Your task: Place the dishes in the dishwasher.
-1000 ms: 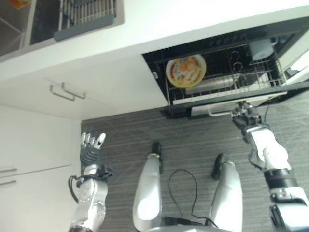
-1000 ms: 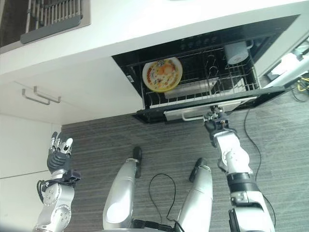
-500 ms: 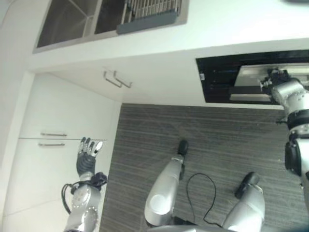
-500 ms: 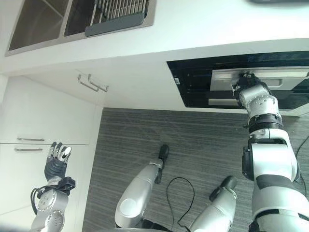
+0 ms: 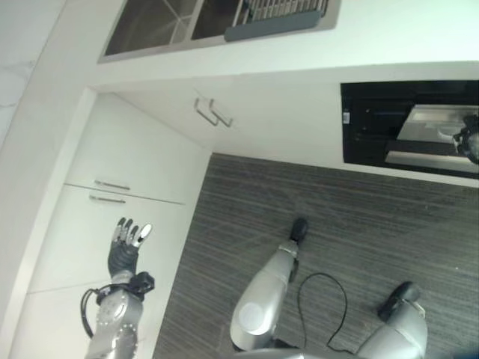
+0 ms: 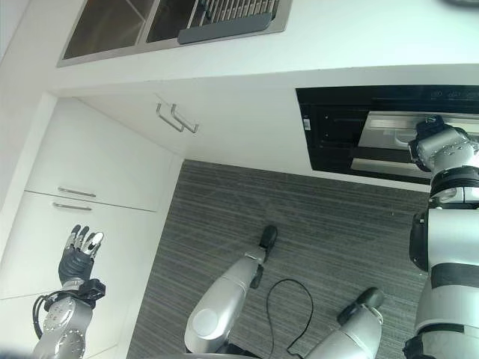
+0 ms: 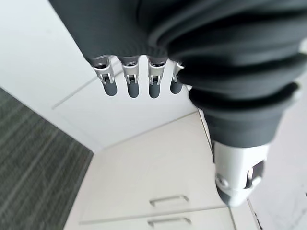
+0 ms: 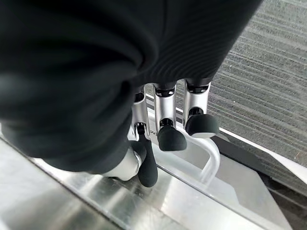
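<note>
The dishwasher point(image 6: 329, 134) is a dark opening under the white counter, and its silver drawer point(image 6: 389, 123) stands almost closed. My right hand point(image 6: 438, 146) is at the drawer's upper edge. In the right wrist view its fingers point(image 8: 168, 129) curl over the silver drawer handle point(image 8: 211, 163), with the thumb beneath. The dishes are hidden inside the drawer. My left hand point(image 5: 127, 247) is held up at the lower left, open and holding nothing, in front of white drawers; its straight fingers point(image 7: 129, 81) also show in the left wrist view.
A steel sink point(image 6: 112, 30) and a dish rack point(image 6: 232, 15) sit in the white counter above. White cabinets with bar handles point(image 6: 176, 118) and drawers point(image 6: 67, 198) run along the left. Grey striped floor point(image 6: 299, 217) lies in front of the dishwasher.
The camera has turned to the left. The dishwasher drawer has slid in from open to nearly closed with my right hand on its handle, hiding the rack and plate. The left hand stays raised.
</note>
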Robot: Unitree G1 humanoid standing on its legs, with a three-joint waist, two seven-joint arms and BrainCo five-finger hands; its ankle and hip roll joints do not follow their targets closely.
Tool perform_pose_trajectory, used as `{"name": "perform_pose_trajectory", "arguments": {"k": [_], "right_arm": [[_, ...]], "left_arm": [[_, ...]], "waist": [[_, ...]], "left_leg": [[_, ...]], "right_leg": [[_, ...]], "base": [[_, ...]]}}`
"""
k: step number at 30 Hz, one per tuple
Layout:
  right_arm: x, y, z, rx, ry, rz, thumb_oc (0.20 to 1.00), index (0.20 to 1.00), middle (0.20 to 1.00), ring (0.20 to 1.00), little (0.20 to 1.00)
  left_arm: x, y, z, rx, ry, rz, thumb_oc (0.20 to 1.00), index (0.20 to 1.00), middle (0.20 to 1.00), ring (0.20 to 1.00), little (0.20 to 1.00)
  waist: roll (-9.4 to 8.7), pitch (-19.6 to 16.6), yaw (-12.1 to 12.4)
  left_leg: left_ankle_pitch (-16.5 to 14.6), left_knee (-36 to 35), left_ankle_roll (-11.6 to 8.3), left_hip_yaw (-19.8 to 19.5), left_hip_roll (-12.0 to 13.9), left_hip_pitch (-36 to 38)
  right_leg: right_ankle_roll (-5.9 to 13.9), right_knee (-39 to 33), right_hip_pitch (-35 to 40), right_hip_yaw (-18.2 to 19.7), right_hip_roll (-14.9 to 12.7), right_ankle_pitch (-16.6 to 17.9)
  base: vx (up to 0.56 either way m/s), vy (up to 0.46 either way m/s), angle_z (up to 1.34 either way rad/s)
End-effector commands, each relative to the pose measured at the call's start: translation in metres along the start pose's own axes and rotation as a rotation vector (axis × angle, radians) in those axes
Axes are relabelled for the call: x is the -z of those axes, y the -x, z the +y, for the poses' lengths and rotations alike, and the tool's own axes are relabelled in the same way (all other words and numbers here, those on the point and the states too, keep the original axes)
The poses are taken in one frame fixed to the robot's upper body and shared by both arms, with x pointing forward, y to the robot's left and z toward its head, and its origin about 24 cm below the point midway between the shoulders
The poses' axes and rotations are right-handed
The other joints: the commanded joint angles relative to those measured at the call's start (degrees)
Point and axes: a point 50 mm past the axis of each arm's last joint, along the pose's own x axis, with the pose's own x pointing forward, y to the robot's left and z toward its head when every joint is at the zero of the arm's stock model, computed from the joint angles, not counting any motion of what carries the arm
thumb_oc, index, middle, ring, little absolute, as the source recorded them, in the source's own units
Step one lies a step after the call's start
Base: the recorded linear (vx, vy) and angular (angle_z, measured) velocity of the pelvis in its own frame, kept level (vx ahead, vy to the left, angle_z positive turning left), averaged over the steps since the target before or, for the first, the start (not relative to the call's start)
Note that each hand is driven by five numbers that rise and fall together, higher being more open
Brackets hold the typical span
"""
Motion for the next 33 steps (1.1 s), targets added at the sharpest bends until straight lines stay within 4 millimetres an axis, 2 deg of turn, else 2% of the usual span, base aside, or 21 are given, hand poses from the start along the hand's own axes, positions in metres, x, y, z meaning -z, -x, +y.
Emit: {"name": "perform_pose_trajectory", "arguments": {"k": [1,2,6,7,8,9,10,11,12,13,15,18,20,24,26,28,29,31,33], "right_arm": [[-0.031,0.026,0.044,-0.358,-0.006,-0.096,1.0,1.0,1.0,1.0,1.0],[-0.02,0.021,0.04,-0.367,0.036,-0.091,1.0,1.0,1.0,1.0,1.0],[0.0,0.014,0.035,-0.391,0.189,-0.142,1.0,1.0,1.0,1.0,1.0],[0.029,0.012,0.03,-0.456,0.557,-0.182,1.0,1.0,1.0,1.0,1.0],[0.032,0.012,0.028,-0.454,0.604,-0.194,1.0,1.0,1.0,1.0,1.0],[0.045,0.013,0.019,-0.468,0.832,-0.236,1.0,1.0,1.0,1.0,1.0],[0.051,0.014,0.015,-0.462,0.914,-0.257,1.0,1.0,1.0,1.0,1.0],[0.051,0.014,0.015,-0.462,0.914,-0.257,1.0,1.0,1.0,1.0,1.0],[0.055,0.017,0.001,-0.422,1.128,-0.335,1.0,1.0,1.0,1.0,1.0],[0.049,0.019,-0.007,-0.361,1.303,-0.416,1.0,1.0,1.0,1.0,1.0],[0.037,0.02,-0.014,-0.274,1.421,-0.504,1.0,1.0,1.0,1.0,1.0],[0.038,0.026,-0.016,-0.25,1.477,-0.591,1.0,1.0,1.0,1.0,1.0],[0.049,0.032,-0.027,-0.237,1.533,-0.68,1.0,1.0,1.0,1.0,1.0],[0.07,0.039,-0.048,-0.242,1.521,-0.732,1.0,1.0,1.0,1.0,1.0],[0.086,0.038,-0.06,-0.255,1.494,-0.703,1.0,1.0,1.0,1.0,1.0],[0.099,0.034,-0.076,-0.242,1.555,-0.67,1.0,1.0,1.0,1.0,1.0],[0.107,0.032,-0.09,-0.248,1.562,-0.626,1.0,1.0,1.0,1.0,1.0],[0.131,0.03,-0.117,-0.29,1.489,-0.476,1.0,1.0,1.0,1.0,1.0],[0.166,0.031,-0.141,-0.349,1.431,-0.332,1.0,1.0,1.0,1.0,1.0]], "left_arm": [[-0.028,-0.014,0.011,-0.008,-0.012,-0.096,1.0,1.0,1.0,1.0,1.0],[-0.031,-0.014,0.009,-0.002,-0.003,-0.11,1.0,1.0,1.0,1.0,1.0],[-0.042,-0.015,0.008,0.003,0.006,-0.163,1.0,1.0,1.0,1.0,1.0],[-0.048,-0.016,0.008,-0.003,-0.02,-0.192,1.0,1.0,1.0,1.0,1.0],[-0.048,-0.016,0.007,-0.001,-0.028,-0.187,1.0,1.0,1.0,1.0,1.0],[-0.052,-0.015,0.005,0.0,-0.059,-0.205,1.0,1.0,1.0,1.0,1.0],[-0.055,-0.015,0.004,-0.001,-0.07,-0.218,1.0,1.0,1.0,1.0,1.0],[-0.055,-0.015,0.004,-0.001,-0.07,-0.218,1.0,1.0,1.0,1.0,1.0],[-0.062,-0.014,0.005,-0.01,-0.101,-0.243,1.0,1.0,1.0,1.0,1.0],[-0.068,-0.014,0.006,-0.002,-0.15,-0.269,1.0,1.0,1.0,1.0,1.0],[-0.072,-0.014,0.007,0.01,-0.192,-0.278,1.0,1.0,1.0,1.0,1.0],[-0.078,-0.013,0.008,0.03,-0.226,-0.287,1.0,1.0,1.0,1.0,1.0],[-0.082,-0.012,0.001,0.068,-0.222,-0.294,1.0,1.0,1.0,1.0,1.0],[-0.089,-0.008,-0.016,0.166,-0.293,-0.333,1.0,1.0,1.0,1.0,1.0],[-0.082,-0.011,-0.022,0.244,-0.354,-0.251,1.0,1.0,1.0,1.0,1.0],[-0.069,-0.012,-0.025,0.334,-0.436,-0.17,1.0,1.0,1.0,1.0,1.0],[-0.06,-0.01,-0.028,0.383,-0.465,-0.124,1.0,1.0,1.0,1.0,1.0],[-0.051,-0.007,-0.033,0.445,-0.43,-0.086,1.0,1.0,1.0,1.0,1.0],[-0.038,-0.006,-0.037,0.507,-0.351,-0.011,1.0,1.0,1.0,1.0,1.0]], "waist": [[-3.47,-0.35,1.83],[-3.78,-0.06,1.77],[-5.06,1.04,1.1],[-6.58,1.81,0.17],[-6.75,1.87,0.02],[-7.65,2.32,-0.88],[-8.02,2.61,-1.32],[-8.02,2.61,-1.32],[-9.01,3.2,-2.53],[-9.57,3.64,-3.06],[-10.33,3.67,-3.47],[-11.74,3.48,-4.13],[-13.15,3.09,-5.26],[-14.85,1.65,-6.91],[-15.84,0.5,-7.87],[-16.56,-0.78,-8.61],[-16.76,-1.91,-9.28],[-17.05,-3.53,-10.49],[-17.29,-4.64,-11.68]], "left_leg": [[-0.85,2.77,3.08,4.63,-1.97,-0.62],[-0.72,2.52,2.98,4.73,-1.75,-0.56],[-0.4,1.53,2.94,5.26,-0.96,-0.56],[0.4,-0.23,2.89,5.79,-0.35,-0.25],[0.55,-0.43,2.86,5.87,-0.25,-0.21],[0.95,-1.32,3.03,6.39,0.2,-0.09],[1.08,-1.48,3.08,6.56,0.34,-0.13],[1.08,-1.48,3.08,6.56,0.34,-0.13],[1.3,-1.86,3.03,7.2,0.87,-0.16],[2.5,-2.16,3.63,7.82,1.38,-0.78],[2.27,-2.36,3.44,8.11,1.85,-0.57],[1.77,-2.68,3.1,8.58,2.42,0.25],[1.02,-3.03,2.97,9.41,2.81,1.17],[-1.13,-2.04,2.76,10.6,3.12,2.57],[-2.5,-1.71,2.7,11.44,3.3,3.96],[-3.43,-1.63,2.95,12.2,3.25,5.4],[-3.75,-1.78,3.37,12.54,3.12,6.48],[-3.85,-2.95,4.42,12.56,2.4,9.22],[-4.13,-3.88,5.49,12.08,1.89,11.67]], "right_leg": [[-5.9,-1.1,5.89,-3.33,5.16,-3.61],[-5.88,-2.27,6.54,-3.56,5.61,-3.13],[-5.58,-5.24,7.61,-3.87,6.72,-1.68],[-5.13,-8.73,8.84,-3.92,7.91,-0.04],[-5.07,-9.17,9.02,-3.9,8.1,0.16],[-4.79,-10.77,9.44,-3.72,8.79,0.83],[-4.74,-11.26,9.51,-3.6,9.04,1.11],[-4.74,-11.26,9.51,-3.6,9.04,1.11],[-4.5,-12.71,9.92,-3.28,9.71,1.85],[-4.73,-14.7,10.26,-3.64,10.34,3.72],[-4.37,-16.68,11.5,-3.75,10.93,4.43],[-3.73,-19.83,13.68,-3.13,11.83,5.57],[-2.95,-23.34,15.9,-2.25,12.03,7.13],[-2.1,-27.88,19.32,-0.93,11.09,9.72],[-1.67,-29.83,21.22,-0.32,10.42,11.37],[-1.24,-30.64,22.68,0.27,9.91,12.63],[-1.13,-30.12,23.33,0.52,9.63,13.04],[-1.27,-27.08,23.63,1.7,9.41,13.42],[-1.53,-22.86,23.19,3.02,9.61,13.69]], "base": [[-0.04,-0.071,0.06],[-0.05,-0.071,0.01],[-0.12,-0.083,-0.13],[-0.16,-0.099,-0.17],[-0.2,-0.11,-0.22],[-0.11,-0.045,-0.28],[-0.1,-0.039,-0.19],[-0.12,-0.027,-0.17],[-0.22,-0.003,-0.01],[-0.24,-0.005,0.25],[-0.12,0.01,0.12],[-0.02,0.058,-0.21],[0.0,0.178,-0.11],[0.03,0.253,-0.13],[0.07,0.317,-0.15],[0.1,0.308,-0.18],[0.13,0.357,-0.18],[0.16,0.344,-0.17],[0.18,0.219,-0.17]]}}
